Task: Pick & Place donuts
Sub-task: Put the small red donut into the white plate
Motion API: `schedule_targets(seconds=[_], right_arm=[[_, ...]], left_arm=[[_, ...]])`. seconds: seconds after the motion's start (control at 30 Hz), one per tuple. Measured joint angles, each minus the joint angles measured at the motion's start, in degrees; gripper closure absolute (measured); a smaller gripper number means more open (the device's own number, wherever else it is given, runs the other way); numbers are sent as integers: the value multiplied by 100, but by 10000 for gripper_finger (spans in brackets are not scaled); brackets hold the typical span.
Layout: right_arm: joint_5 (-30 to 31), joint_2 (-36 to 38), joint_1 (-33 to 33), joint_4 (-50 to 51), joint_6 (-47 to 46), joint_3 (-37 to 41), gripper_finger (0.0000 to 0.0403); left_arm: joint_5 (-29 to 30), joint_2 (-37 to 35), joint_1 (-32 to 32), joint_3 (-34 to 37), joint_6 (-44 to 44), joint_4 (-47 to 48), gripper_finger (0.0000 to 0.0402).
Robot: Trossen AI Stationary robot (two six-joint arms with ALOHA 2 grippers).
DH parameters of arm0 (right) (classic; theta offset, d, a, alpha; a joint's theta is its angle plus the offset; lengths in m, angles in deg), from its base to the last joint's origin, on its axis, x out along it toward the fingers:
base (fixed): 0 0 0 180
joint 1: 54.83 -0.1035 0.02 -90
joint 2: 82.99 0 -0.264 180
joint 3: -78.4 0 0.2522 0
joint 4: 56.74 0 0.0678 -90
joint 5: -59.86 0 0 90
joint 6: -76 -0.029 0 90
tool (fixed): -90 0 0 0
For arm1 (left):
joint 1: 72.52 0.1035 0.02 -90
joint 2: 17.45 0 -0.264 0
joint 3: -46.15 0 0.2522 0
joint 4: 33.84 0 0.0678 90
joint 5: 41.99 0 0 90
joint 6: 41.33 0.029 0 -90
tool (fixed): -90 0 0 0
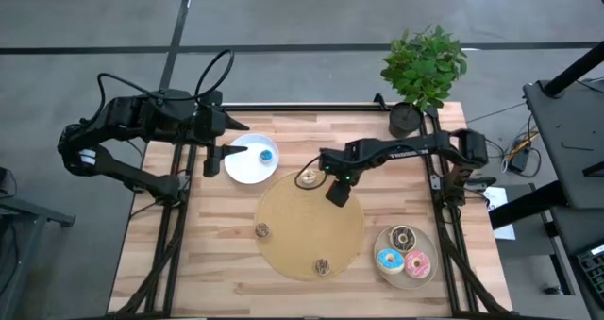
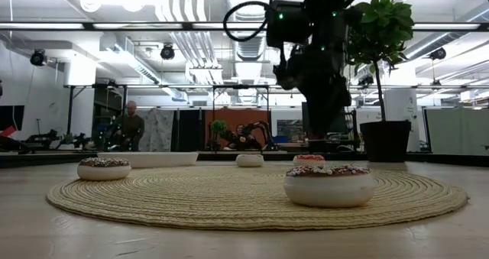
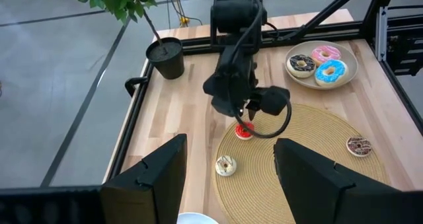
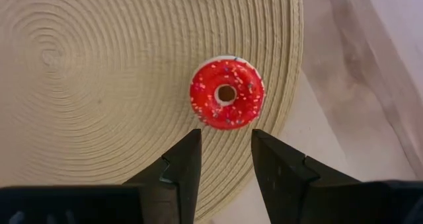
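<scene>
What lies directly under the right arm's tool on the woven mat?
A red sprinkled donut lies flat on the woven mat, near its edge, below the open right tool. From above, the arm hides this donut.

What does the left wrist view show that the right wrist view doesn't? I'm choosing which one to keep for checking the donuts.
Only the left wrist view: the plate with pink, blue and chocolate donuts, two more donuts on the mat, the potted plant and the right forearm.
Only the right wrist view: the red donut's sprinkles and hole, close up, just beyond the right gripper, whose fingers stand apart with nothing between them.
Both: the red donut near the edge of the woven mat.
</scene>
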Motion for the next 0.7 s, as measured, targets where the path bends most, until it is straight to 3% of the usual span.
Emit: schedule_targets(seconds=[0.7], right_arm=[[-72, -384, 197, -375, 15, 8, 280]], left_arm=[[0, 0, 0, 0, -18, 0, 203]])
